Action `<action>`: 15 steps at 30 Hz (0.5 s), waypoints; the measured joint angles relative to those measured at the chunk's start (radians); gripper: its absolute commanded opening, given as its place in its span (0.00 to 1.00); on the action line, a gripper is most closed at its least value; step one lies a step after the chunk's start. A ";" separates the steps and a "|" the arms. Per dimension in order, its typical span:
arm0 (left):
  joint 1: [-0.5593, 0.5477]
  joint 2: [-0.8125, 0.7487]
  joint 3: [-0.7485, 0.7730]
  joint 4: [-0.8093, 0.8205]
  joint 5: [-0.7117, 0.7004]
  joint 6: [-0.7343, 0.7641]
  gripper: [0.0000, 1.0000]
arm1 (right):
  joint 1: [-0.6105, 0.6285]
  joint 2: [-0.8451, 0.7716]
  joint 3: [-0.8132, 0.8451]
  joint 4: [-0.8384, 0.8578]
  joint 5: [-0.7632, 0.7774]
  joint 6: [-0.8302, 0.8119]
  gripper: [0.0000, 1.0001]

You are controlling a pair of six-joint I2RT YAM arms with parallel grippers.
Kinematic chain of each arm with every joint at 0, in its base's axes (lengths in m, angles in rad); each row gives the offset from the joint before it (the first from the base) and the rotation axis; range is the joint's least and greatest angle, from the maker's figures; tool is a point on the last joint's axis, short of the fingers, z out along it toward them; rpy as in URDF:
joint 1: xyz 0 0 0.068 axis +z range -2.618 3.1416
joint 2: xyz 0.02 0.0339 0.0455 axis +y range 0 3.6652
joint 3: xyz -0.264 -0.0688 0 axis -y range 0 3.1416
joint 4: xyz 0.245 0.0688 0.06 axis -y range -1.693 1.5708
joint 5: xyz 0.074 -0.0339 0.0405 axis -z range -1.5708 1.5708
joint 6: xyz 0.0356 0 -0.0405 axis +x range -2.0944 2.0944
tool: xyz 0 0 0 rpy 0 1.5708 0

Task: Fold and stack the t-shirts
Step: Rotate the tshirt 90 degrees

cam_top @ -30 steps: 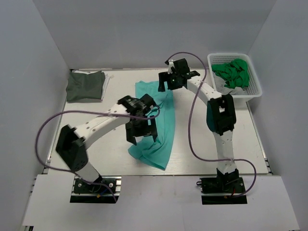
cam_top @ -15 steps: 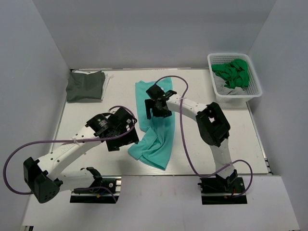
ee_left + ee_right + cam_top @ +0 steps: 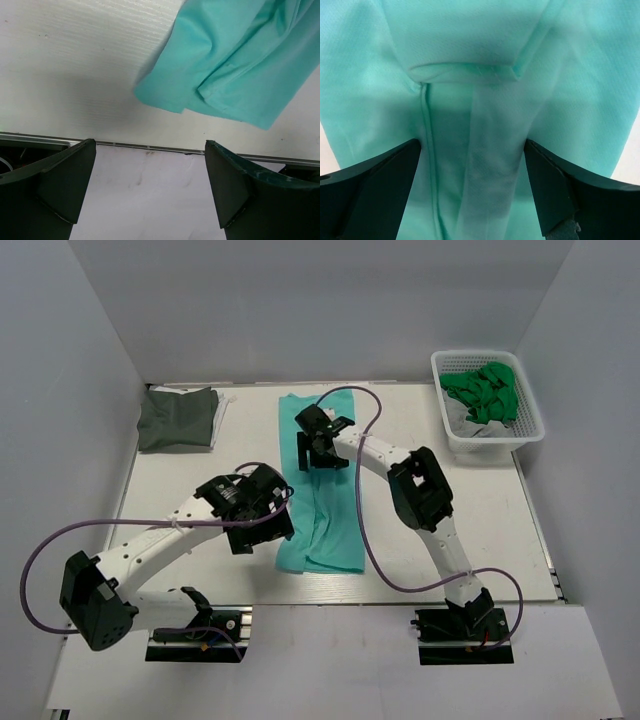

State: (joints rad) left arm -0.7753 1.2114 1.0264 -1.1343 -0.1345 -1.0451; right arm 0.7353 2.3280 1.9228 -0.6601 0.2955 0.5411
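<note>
A teal t-shirt lies on the white table as a long, narrow folded strip running from back to front. My right gripper hovers open just above its far half; in the right wrist view the teal cloth with a seam and a fold fills the frame between my open fingers. My left gripper is open and empty just left of the shirt's near end. The left wrist view shows the shirt's near corner ahead of my open gripper.
A folded dark grey-green shirt lies at the back left corner. A white basket with crumpled green shirts stands at the back right. The table's near edge runs just below the left gripper.
The left gripper has come off the shirt and moved left and nearer. The right gripper has moved from the back onto the shirt's far half. The shirt now lies straighter.
</note>
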 measured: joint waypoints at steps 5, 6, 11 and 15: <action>0.000 0.043 0.000 0.010 0.000 0.002 1.00 | -0.036 0.056 0.097 0.018 -0.027 -0.058 0.90; 0.000 0.051 0.000 0.010 0.000 0.002 1.00 | -0.041 0.055 0.097 0.021 -0.043 -0.076 0.90; 0.000 0.068 -0.014 0.033 0.008 0.002 1.00 | -0.055 -0.066 -0.062 0.088 -0.154 -0.153 0.90; 0.000 0.069 -0.058 0.072 0.027 0.001 1.00 | -0.051 -0.304 -0.259 0.143 -0.227 -0.172 0.90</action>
State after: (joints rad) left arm -0.7753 1.2800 0.9688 -1.0622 -0.1070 -1.0443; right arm 0.6842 2.0235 1.6638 -0.5167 0.0689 0.3691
